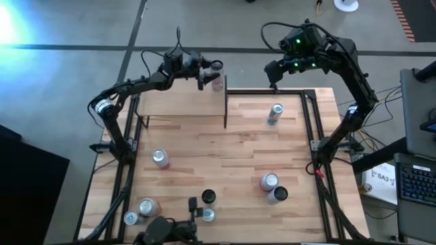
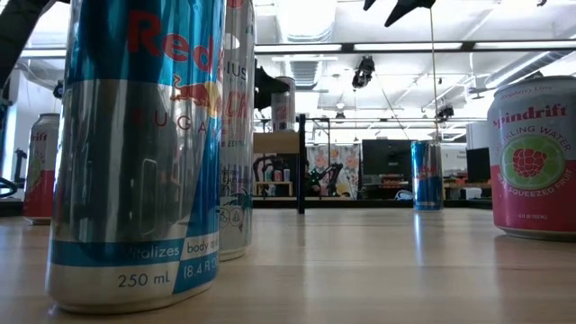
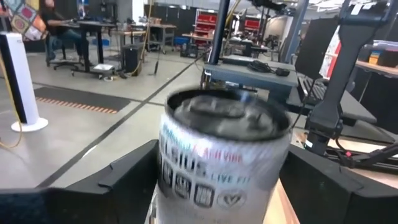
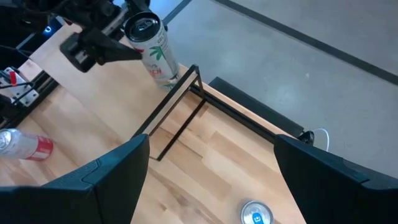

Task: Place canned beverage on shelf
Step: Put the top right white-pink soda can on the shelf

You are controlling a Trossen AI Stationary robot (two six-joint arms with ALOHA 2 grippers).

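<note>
Setting the Can on the Shelf's Far Corner

The left gripper (image 1: 208,73) sits around a white can (image 1: 217,82) at the back right corner of the shelf (image 1: 180,103), just beside the thin dark end panel (image 1: 225,102). From the right wrist view, the can (image 4: 152,46) appears to stand upright on the light-wood board, so the arm reaches in from the left to leave that panel clear. In the left wrist view, the fingers (image 3: 121,177) flank the can (image 3: 221,155) with no clear gap visible on either side; the jaws look spread and no firm squeeze shows, which I judge to be a release with the can bearing its own weight. Whether a pad touches the can I cannot tell.

The right gripper (image 1: 276,68) waits above the table's back edge, its fingers (image 4: 99,171) wide apart and empty, well out of the way.

Other cans stand scattered on the tabletop (image 1: 238,156), among them a blue one (image 1: 274,114) near the right arm and a pink-labelled one (image 2: 533,157) in the low view.
</note>
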